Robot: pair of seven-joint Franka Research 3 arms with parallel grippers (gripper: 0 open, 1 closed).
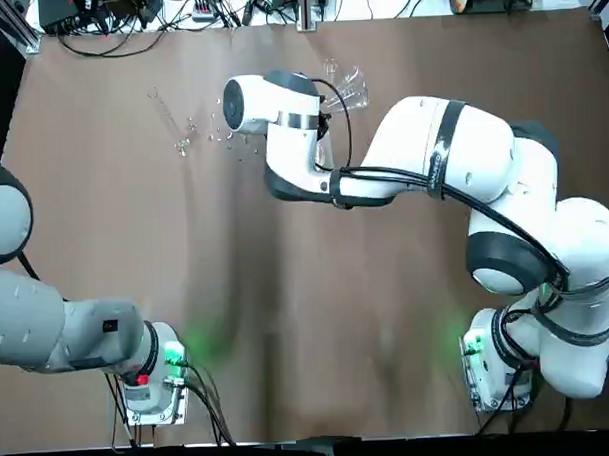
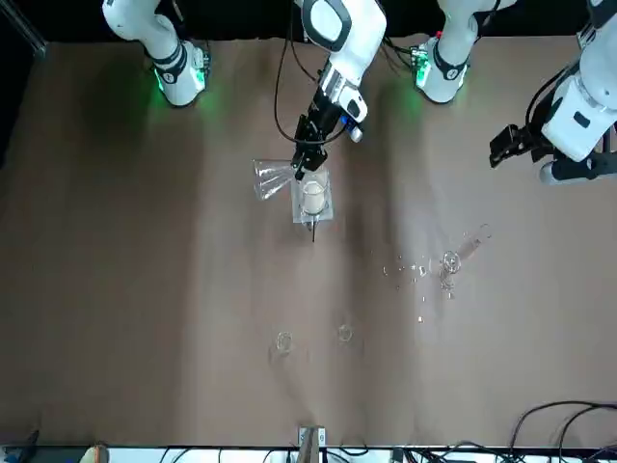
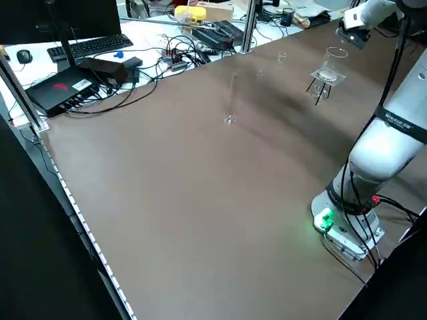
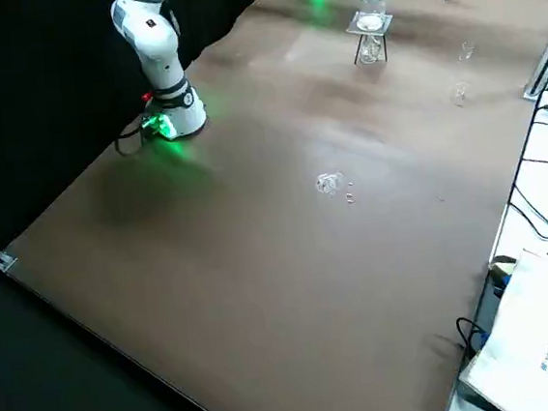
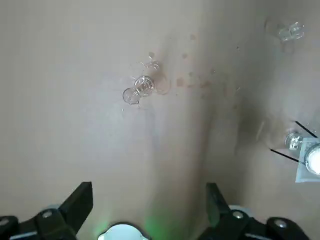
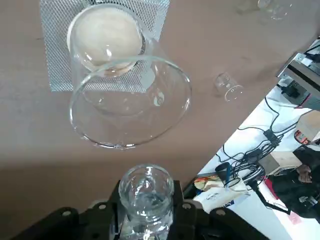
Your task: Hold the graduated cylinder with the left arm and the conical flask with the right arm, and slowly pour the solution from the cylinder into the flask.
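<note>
Gripping the conical flask (image 6: 146,195) between its fingers, the right gripper (image 6: 148,200) hovers by the square stand (image 2: 312,199). The left gripper (image 5: 150,195) hangs open, nearer the robot's edge than the graduated cylinder (image 3: 231,100), which stands toward the counter's (image 3: 200,200) far left corner.

The top view looks straight down on the bench (image 1: 287,309), the front view faces the robot from across it, and the side views look down diagonally from either side. Both wrist views look past their grippers, the right's closer in; all share the stand (image 2: 312,199) except the top.
</note>
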